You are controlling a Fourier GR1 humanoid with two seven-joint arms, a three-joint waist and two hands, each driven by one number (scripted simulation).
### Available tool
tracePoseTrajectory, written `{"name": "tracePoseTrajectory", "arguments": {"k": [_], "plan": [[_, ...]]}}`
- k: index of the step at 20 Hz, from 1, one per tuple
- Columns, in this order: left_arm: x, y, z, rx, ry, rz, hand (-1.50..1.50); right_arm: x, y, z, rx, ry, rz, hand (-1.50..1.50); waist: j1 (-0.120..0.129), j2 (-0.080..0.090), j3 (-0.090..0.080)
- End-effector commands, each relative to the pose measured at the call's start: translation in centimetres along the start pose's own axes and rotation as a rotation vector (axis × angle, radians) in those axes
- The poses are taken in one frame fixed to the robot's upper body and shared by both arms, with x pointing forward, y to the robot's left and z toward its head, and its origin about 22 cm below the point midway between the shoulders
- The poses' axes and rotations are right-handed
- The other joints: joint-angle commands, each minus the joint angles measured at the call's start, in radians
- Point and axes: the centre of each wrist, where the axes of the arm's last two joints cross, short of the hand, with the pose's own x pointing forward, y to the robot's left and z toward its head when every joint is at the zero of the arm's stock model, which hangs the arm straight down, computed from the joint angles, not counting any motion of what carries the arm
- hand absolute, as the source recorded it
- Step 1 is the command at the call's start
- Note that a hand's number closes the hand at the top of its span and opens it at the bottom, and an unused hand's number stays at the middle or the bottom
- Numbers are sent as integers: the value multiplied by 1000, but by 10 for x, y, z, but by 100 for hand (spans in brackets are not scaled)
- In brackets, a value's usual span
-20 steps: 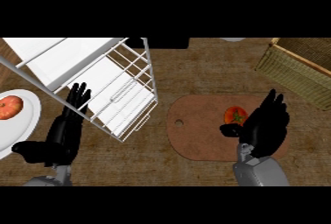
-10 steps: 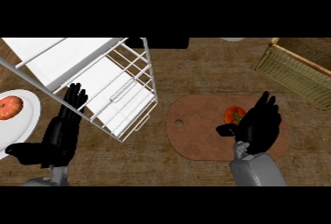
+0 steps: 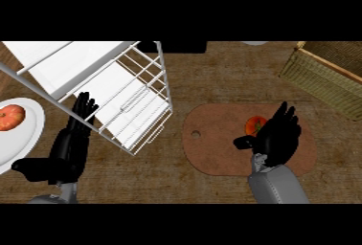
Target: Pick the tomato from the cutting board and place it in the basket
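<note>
Head view, inventory, big to small.

1. Counter (image 3: 212, 186): brown, mottled wood-look top, flat.
2. Dish rack (image 3: 138, 103): white wire frame w/ white panels, upper left, set at a slant.
3. Basket (image 3: 318, 79): woven wicker, tan-olive, rectangular, upper right corner, part cut off by edge. Well apart from the board, up and to the right of it.
4. Cutting board (image 3: 212, 148): reddish-brown, rounded oblong w/ small hole near its left end; long axis runs left-right.
5. Plate (image 3: 17, 141): white, round, far left, cut by edge; carries a red-orange fruit (image 3: 10, 117).
6. Left hand (image 3: 71, 143): black, fingers straight and relaxed, holds nothing; rests between plate and rack, far from the board.
7. Right hand (image 3: 277, 136): black, over the board's right part, fingers extended, thumb out to the left, nothing gripped yet.
8. Tomato (image 3: 254, 125): red w/ green stem spot, smooth, roundish, no clear long axis; sits on the board just left of the right hand's fingers, above the thumb, partly hidden by them.

Key relation: tomato lies in the thumb-finger gap side; right hand is by far the nearer, so likely just needs to close round it.
</note>
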Motion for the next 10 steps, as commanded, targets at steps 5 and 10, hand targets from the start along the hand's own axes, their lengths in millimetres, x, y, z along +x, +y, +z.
{"name": "tracePoseTrajectory", "arguments": {"k": [5,10], "plan": [[3,-4,6,7,1,-10,0,5,8,4,5,223,-53,-150,-1,-2,0],[7,8,-15,7,10,-6,0,10,14,-18,30,218,-44,150,-4,2,0]]}}
